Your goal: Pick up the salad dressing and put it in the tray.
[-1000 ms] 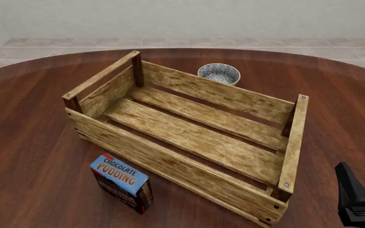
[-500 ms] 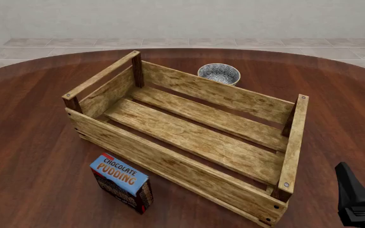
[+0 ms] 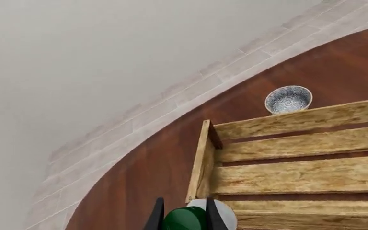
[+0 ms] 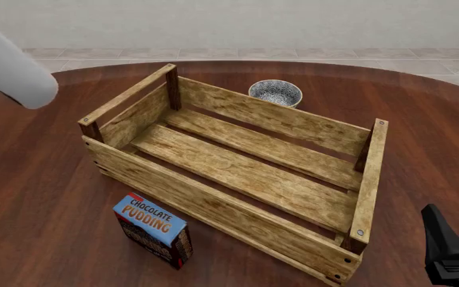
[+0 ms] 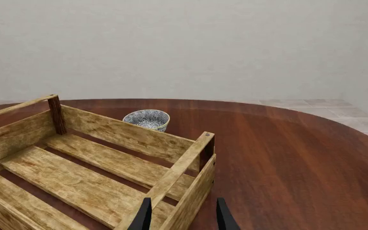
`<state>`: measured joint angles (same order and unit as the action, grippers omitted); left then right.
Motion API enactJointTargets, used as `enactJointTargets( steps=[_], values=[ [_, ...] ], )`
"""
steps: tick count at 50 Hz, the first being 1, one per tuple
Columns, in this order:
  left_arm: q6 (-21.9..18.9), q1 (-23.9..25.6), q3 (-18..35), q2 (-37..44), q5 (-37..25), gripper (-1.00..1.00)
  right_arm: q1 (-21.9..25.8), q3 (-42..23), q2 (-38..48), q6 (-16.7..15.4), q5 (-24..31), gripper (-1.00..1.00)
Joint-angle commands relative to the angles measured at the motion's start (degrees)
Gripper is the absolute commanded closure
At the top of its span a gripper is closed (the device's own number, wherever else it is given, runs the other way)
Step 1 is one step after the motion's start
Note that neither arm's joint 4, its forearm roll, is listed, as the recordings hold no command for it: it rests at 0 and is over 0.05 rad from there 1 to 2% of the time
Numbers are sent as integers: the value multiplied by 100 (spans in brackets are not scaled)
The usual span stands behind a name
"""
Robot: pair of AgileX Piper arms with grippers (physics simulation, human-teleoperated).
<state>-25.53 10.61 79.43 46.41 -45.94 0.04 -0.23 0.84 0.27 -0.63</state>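
Your left end effector [image 3: 183, 218], clamping the rounded pale bottle [image 4: 10, 66], has swung in toward the slatted tray [image 4: 238, 173]; the right [image 5: 182, 215] stays parted.

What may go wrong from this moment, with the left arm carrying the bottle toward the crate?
1. The left gripper holds the salad dressing by its green-capped end only; the bottle might slip out.
2. It is not yet above the tray's end wall; a drop now could land on the table.
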Motion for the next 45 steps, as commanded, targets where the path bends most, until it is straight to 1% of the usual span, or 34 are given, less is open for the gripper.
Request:
enactJointTargets(
  steps=[1,3,9,15,19,24,26,29,33,36,39,45],
  values=[
    [-214,559,-31,438,392,100,1,0,3,-1,-1,-100],
    [-201,601,-41,475,411,100,-1,0,0,-1,0,-100],
    [-265,875,-294,650,731,100,0,0,1,-1,0,-100],
    [-261,1112,-386,873,943,100,0,0,0,1,0,-100],
    [-349,1277,-475,984,1109,100,-1,0,1,0,0,-100],
    [-393,1372,-520,1085,1238,100,0,0,0,1,0,-100],
    [-413,1433,-462,1174,1240,100,-1,0,0,-1,0,-100],
    [-510,1493,-541,1259,1392,100,1,0,1,-1,0,-100],
    [-537,1547,-576,1414,1572,100,0,0,0,-1,0,-100],
    [-501,1583,-576,1507,1608,100,0,0,0,0,0,-100],
    [-544,1595,-677,1638,1817,100,0,0,-1,-1,0,-100],
    [-478,1592,-674,1885,2011,100,0,0,-1,-1,0,-100]
  ],
)
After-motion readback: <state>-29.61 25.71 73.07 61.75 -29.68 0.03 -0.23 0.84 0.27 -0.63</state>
